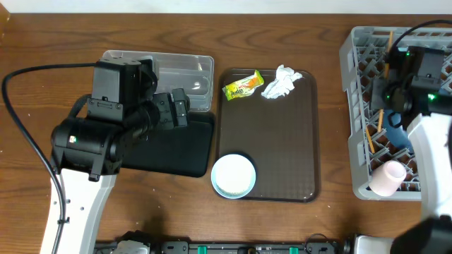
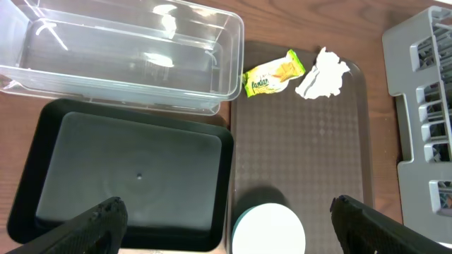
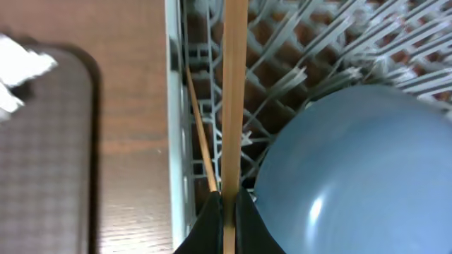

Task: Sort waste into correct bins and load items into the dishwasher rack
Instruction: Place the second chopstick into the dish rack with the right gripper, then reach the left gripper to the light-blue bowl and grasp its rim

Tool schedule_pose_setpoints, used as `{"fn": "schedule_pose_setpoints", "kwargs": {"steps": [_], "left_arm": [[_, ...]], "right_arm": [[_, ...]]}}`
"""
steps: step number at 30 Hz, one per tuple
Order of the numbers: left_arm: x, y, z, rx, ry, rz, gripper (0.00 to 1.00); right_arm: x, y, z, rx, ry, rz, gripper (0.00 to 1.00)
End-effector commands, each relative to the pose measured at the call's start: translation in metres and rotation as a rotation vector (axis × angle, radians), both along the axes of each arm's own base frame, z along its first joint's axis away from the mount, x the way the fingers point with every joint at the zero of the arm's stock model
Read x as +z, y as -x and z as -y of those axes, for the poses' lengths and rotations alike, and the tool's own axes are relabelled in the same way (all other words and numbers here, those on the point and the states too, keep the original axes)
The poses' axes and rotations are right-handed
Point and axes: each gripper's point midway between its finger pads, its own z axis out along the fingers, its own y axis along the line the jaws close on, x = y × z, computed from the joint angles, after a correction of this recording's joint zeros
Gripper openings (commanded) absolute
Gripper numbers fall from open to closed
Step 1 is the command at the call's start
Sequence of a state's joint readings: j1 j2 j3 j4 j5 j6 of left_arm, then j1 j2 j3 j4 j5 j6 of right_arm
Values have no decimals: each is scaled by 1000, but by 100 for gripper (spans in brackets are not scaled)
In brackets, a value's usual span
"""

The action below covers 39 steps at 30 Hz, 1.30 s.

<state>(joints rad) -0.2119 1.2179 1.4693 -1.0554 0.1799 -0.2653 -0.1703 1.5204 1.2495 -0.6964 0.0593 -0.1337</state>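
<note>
Pinching one wooden chopstick in my right gripper over the dishwasher rack.
Just beside it sit the second chopstick and the blue bowl, both in the rack; my left gripper hangs spread wide above the black tray edge, snack wrapper and tissue ahead on the brown tray.

The wooden table carries a clear tub, black tray, brown tray and grey rack.
</note>
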Motion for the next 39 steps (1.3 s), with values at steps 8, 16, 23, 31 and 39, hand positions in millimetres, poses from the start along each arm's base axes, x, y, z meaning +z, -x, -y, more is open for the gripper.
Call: {"fn": "schedule_pose_setpoints", "kwargs": {"steps": [8,16,23,31,39], "left_arm": [[2,-1,-3,14,-3,4,94],[2,-1,-3,14,-3,4,95],[2,-1,-3,14,-3,4,94],[3,2,5,-15,31,-7,94],[0,12,27,-108,129,-61,94]], "right_arm": [[-21,-7,3,-19,40,-57,42],[72,16,-76,151,-281,181,48],[82,72,-138,286,-390,78,45],[55,92,-177,268,-451,-67,45],[46,91,-182,207,-506,-115,46]]}}
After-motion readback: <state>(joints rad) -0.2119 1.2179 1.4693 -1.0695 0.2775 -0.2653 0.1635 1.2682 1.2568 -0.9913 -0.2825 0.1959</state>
